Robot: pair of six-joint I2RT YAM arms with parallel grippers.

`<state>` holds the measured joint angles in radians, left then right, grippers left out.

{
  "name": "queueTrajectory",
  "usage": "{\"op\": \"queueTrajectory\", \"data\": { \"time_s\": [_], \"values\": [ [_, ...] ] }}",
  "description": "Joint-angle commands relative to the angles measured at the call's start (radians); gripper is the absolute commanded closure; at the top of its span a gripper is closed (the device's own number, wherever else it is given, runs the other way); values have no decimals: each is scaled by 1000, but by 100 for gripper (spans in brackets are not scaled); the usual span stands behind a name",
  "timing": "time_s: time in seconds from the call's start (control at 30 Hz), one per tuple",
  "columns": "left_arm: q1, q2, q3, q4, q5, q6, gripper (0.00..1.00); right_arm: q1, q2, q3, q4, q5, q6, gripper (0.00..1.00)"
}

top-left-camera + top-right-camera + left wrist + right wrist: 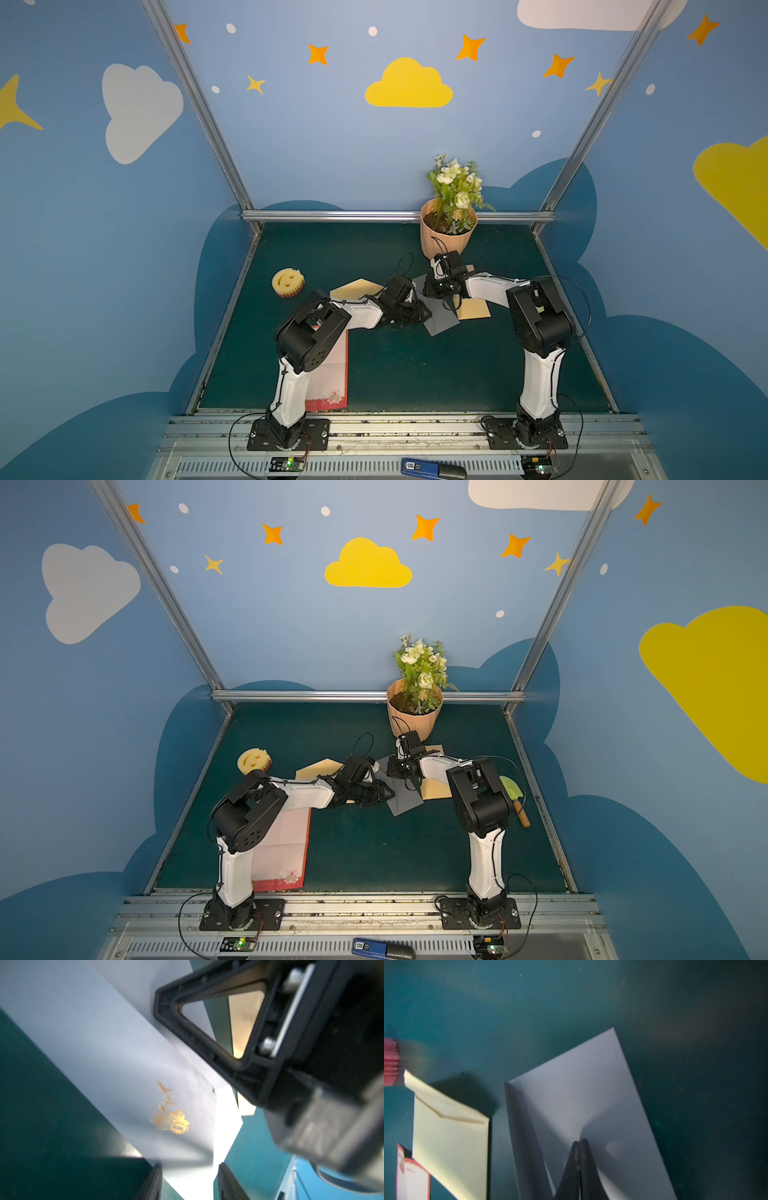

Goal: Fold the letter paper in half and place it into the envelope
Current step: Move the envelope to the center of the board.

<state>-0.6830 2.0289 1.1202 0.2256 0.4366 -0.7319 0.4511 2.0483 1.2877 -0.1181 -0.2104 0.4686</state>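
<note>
At mid-worktop, the right gripper (579, 1145) pinches the grey envelope, with the left gripper (189, 1180) half-open astride its edge. The letter paper has yet to be folded; then comes lining it up with the envelope (450, 1136).

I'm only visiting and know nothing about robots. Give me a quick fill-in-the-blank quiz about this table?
The right gripper is shut on the grey ___.
The cream envelope lies with its flap ___.
The yellow sponge shows a ___ face.
The flowers stand in a ___.
Missing words: envelope; open; smiley; pot.
</note>
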Motion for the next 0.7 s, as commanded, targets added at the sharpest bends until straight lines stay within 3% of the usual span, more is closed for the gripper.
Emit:
{"op": "queueTrajectory", "data": {
  "time_s": [0.0, 0.17, 0.37, 0.43, 0.67],
  "values": [
    [45, 77, 15, -30, -16, -13, 54, -14, 55, 74, -63, 16, -15, 100],
    [66, 98, 114, -85, -4, 30, 55, -23, 81, 168, -99, -6, -30, 100],
    [91, 3, 121, -143, -26, 74, 54, -23, -37, 155, -110, -38, -37, 98],
    [99, -44, 105, -156, -35, 81, 52, -23, -94, 138, -111, -57, -37, 88],
    [119, -300, -65, -195, -149, 95, 42, -15, -313, 47, -110, -104, -84, 40]
  ]
}}
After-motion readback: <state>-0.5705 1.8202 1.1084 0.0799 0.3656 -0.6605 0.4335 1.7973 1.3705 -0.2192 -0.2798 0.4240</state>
